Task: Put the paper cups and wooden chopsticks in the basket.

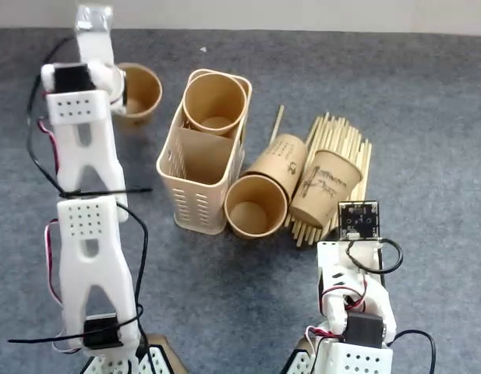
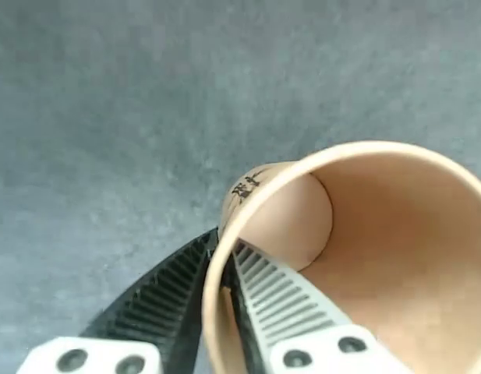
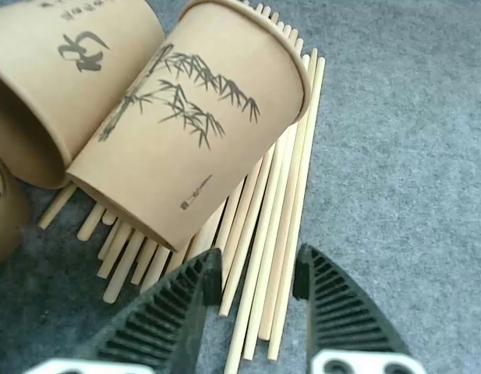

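Left fingers [image 2: 279, 300] clamped on rim of paper cup [image 2: 396, 257], near the basket [image 1: 195, 204] standing on the grey surface [image 1: 427, 93]. Right fingers [image 3: 337, 312] apart, over wooden chopsticks [image 3: 263, 234] lying under bamboo-print cup [image 3: 185, 117].

I see a grey, felt-like tabletop [image 1: 427, 117], evenly lit, spreading across my whole view, and a pale strip [image 1: 302, 14] runs along its far edge
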Controlling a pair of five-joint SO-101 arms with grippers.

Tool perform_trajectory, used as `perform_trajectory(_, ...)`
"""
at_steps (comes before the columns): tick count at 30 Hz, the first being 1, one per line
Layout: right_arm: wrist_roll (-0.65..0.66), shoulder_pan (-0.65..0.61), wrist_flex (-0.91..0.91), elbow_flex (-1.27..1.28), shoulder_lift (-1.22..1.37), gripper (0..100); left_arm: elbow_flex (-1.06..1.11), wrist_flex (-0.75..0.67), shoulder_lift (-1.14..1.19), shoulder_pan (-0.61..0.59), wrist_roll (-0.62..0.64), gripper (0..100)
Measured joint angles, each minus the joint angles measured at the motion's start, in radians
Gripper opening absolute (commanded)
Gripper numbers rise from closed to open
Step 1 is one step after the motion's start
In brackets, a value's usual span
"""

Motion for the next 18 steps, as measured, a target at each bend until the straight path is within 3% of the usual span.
perform_trajectory(6,0.0,0.0,0.0,0.0,0.0,16.3,0.316,0.014,-0.459,0.086,-0.002,0)
perform_trajectory(12,0.0,0.0,0.0,0.0,0.0,16.3,0.577,0.012,-0.944,0.304,-0.018,0)
perform_trajectory(18,0.0,0.0,0.0,0.0,0.0,16.3,0.594,-0.055,-1.026,0.397,-0.041,0)
